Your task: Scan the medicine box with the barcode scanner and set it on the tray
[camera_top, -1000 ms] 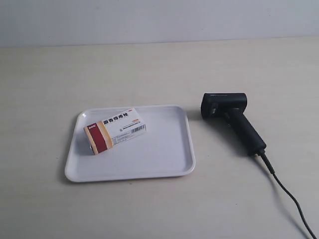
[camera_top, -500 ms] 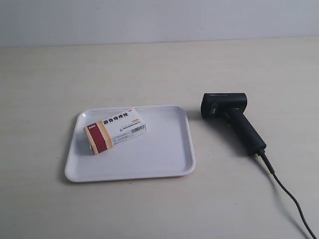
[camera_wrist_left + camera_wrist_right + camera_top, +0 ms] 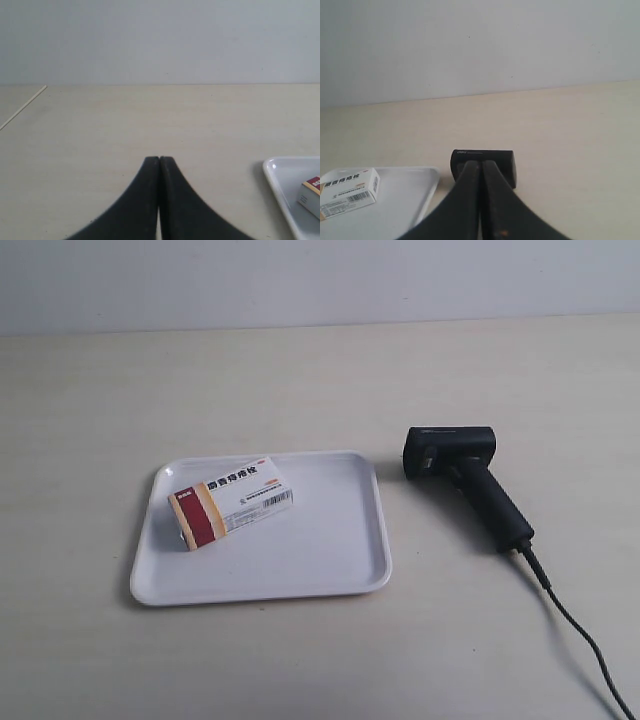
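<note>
Medicine box (image 3: 231,502) lies flat inside the tray (image 3: 330,575), toward its far-left part in the exterior view, barcode side visible. Barcode scanner (image 3: 462,478) lies on its side on the table (image 3: 300,380), just beside the tray's right edge, not touching; cable (image 3: 580,635) trails off toward the frame corner. Left gripper (image 3: 159,161): fingers pressed together, holding nothing. Right gripper (image 3: 481,164): same, closed and empty, scanner head beyond its tips.
</note>
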`<state>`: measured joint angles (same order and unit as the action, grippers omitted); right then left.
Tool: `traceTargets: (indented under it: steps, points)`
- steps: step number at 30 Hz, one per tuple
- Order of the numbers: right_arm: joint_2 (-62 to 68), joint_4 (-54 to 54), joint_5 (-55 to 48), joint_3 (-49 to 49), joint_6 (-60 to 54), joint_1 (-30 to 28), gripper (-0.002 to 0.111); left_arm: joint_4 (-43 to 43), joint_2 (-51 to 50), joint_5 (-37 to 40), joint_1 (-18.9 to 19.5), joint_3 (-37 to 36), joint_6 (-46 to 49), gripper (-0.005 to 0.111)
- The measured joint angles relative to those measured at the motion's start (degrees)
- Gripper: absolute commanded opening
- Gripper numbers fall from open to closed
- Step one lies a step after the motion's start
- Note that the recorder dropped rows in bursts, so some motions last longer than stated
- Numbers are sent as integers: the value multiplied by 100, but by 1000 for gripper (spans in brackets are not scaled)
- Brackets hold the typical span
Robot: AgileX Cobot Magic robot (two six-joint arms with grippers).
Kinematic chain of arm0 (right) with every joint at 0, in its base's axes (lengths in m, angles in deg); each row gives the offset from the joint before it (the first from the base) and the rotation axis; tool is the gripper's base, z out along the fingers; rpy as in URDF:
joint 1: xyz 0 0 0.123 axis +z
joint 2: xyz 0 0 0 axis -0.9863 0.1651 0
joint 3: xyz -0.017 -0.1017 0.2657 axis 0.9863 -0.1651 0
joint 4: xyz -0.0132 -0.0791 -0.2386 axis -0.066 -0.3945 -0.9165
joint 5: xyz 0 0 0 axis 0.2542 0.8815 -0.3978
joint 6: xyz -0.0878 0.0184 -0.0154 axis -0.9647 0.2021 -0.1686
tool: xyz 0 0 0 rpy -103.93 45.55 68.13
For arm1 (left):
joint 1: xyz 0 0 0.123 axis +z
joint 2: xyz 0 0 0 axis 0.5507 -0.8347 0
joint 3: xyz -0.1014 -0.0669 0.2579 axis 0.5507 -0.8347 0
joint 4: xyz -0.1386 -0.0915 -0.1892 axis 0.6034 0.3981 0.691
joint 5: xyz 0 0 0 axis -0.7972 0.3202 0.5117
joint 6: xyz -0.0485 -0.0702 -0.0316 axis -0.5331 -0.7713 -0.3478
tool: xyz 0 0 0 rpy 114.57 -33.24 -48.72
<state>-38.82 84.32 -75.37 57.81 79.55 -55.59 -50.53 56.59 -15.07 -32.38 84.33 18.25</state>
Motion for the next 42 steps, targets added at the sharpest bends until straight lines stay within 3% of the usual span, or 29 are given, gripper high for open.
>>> traceTargets:
  steps: [14,27,42]
  points:
    - [-83,-113,96,0,21,-12,0,0,0,0,0,0,0,2]
    - [-1979,-126,-980,0,33,-1646,0,0,0,0,0,0,10,2]
    - [-2180,-136,-1552,0,-244,-1806,0,0,0,0,0,0,10,2]
